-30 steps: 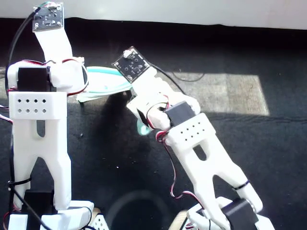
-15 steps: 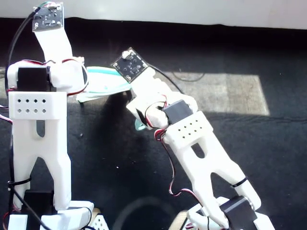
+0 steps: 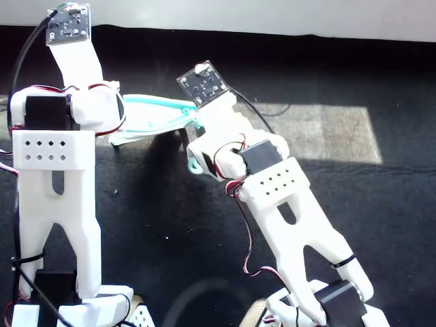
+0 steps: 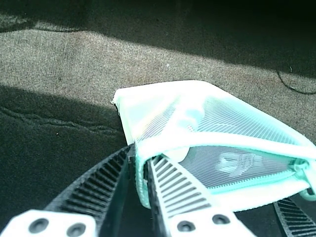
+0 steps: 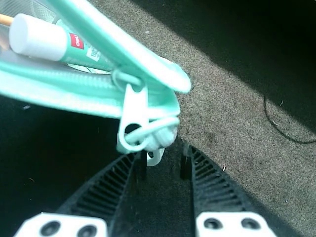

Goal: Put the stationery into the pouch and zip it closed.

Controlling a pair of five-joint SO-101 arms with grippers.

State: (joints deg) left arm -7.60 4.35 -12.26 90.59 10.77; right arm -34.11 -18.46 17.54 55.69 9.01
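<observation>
A mint-trimmed mesh pouch [image 3: 146, 119] lies between the two arms on the dark cloth. My left gripper [image 4: 142, 168] is shut on the pouch [image 4: 217, 143] at the trim by one end of its mouth. The mouth gapes; inside lie a glue stick [image 5: 54, 44] with a white cap and a pencil tip [image 5: 5, 19]. The white zipper pull [image 5: 133, 116] with its mint cord loop hangs at the pouch's other end. My right gripper [image 5: 164, 160] stands open just below it, the pull's tip beside one finger [image 5: 140, 165].
A sunlit patch [image 3: 327, 133] crosses the dark cloth right of the arms. A thin black cable [image 5: 281, 123] curls on the cloth beyond the pouch's end. The left arm [image 3: 58, 157] stands over the pouch's left part.
The right arm's wrist has swung to the right and slightly back. More of the pouch's mint top edge shows beside it. The left arm has stayed still.
</observation>
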